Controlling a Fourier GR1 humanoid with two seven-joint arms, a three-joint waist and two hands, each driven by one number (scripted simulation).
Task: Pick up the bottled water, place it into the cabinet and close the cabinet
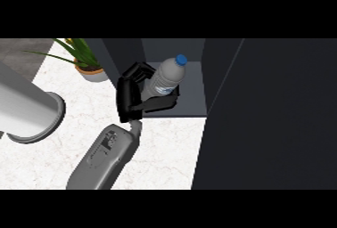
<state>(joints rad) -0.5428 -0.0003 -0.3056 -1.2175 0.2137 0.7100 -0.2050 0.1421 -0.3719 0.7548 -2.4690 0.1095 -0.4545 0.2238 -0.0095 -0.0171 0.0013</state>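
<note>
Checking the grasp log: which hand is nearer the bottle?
Left. The left hand is curled round the bottle inside the cabinet; the right hand is out of view.

Clear glossy plastic bottle, matt dark cabinet, veined white marble-look counter
</note>
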